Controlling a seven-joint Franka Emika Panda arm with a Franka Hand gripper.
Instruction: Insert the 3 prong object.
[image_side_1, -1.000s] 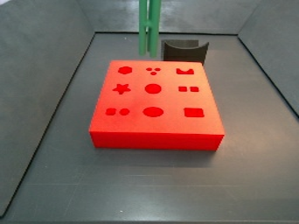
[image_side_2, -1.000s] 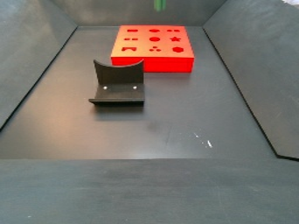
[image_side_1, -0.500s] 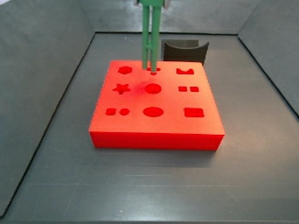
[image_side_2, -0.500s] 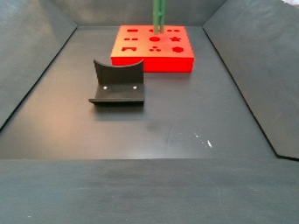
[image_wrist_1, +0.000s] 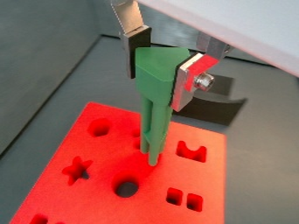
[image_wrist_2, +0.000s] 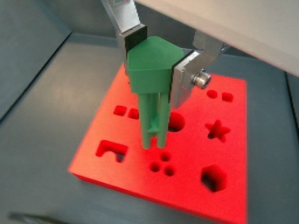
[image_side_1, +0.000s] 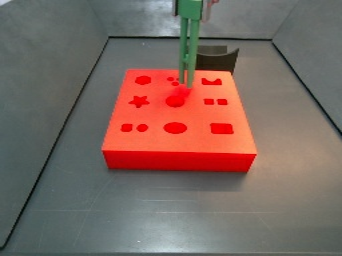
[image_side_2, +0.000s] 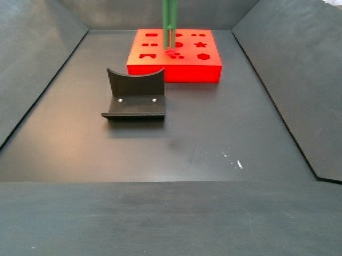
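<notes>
Grey walls ring a dark counter (image_side_2: 187, 140) on which the fixture (image_side_2: 134, 96) stands, well apart from the tool, with the red block (image_side_1: 177, 118) directly under the tool. In both wrist views the tool (image_wrist_1: 162, 63) is closed on the top of the green bar (image_wrist_1: 156, 105), its silver fingers (image_wrist_2: 131, 39) pressing either side; the bar hangs upright with its prongs pointing down at the block's top face. In a side view the bar (image_side_1: 190, 50) has its tip close above, perhaps touching, the block near the cluster of three small holes (image_side_1: 177, 80). The step in hand looks like alignment before insertion: the next move calls for centring the prongs on those holes, then a straight descent. Compared with half a second ago, the bar has shifted sideways across the block.
</notes>
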